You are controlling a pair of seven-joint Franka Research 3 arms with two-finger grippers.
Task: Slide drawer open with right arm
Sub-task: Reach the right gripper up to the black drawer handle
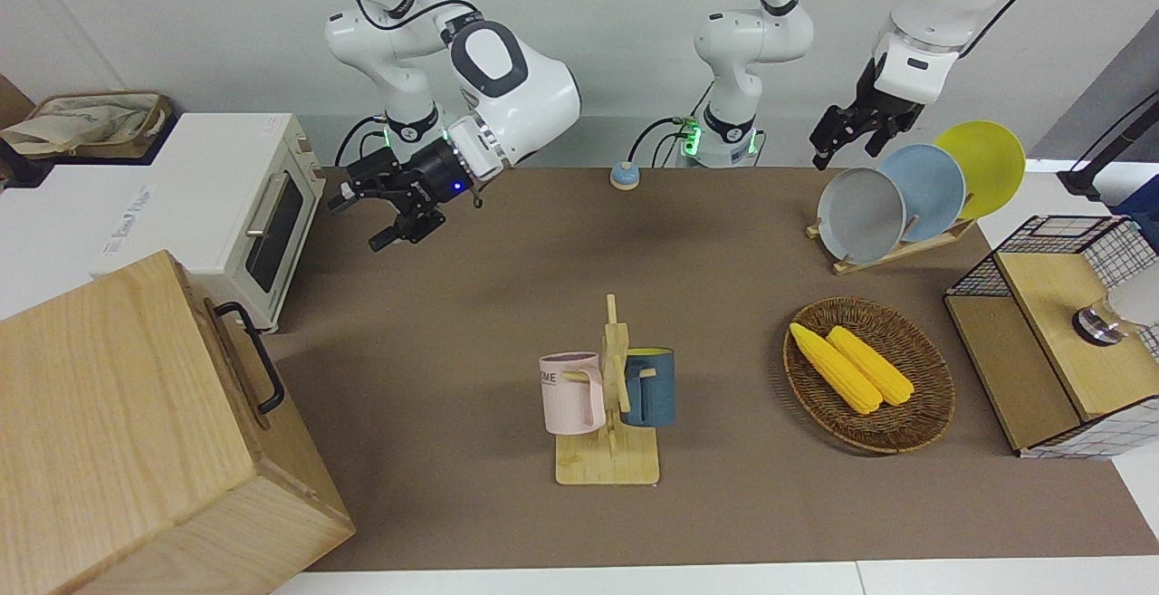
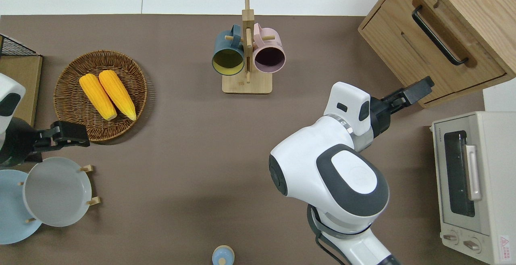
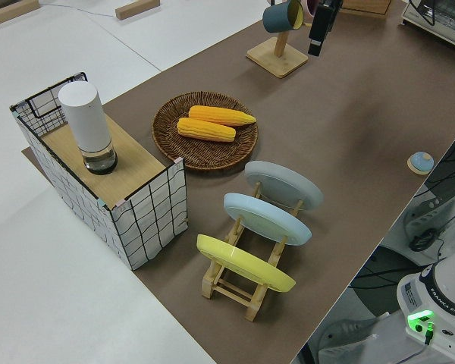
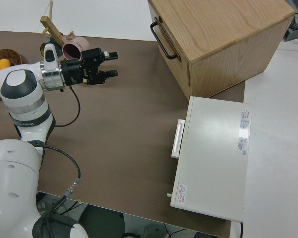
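Note:
The drawer [image 2: 407, 47] is the light-wood front with a black bar handle [image 2: 439, 35] in the pale wooden cabinet [image 1: 118, 414] at the right arm's end of the table. It is pushed in flush. The handle also shows in the front view [image 1: 256, 355] and in the right side view [image 4: 161, 39]. My right gripper [image 2: 423, 86] lies level with its fingers open and empty, pointing at the cabinet's front. It is over the table at the cabinet's lower corner nearest the robots, apart from the handle; it also shows in the front view [image 1: 355, 225] and the right side view [image 4: 114, 64]. My left arm is parked.
A white toaster oven [image 1: 226, 206] stands beside the cabinet, nearer to the robots. A mug rack [image 1: 608, 396] with two mugs stands mid-table. A basket [image 1: 933, 396] with corn, a plate rack [image 1: 905, 196] and a wire-mesh box [image 1: 1050, 332] are toward the left arm's end.

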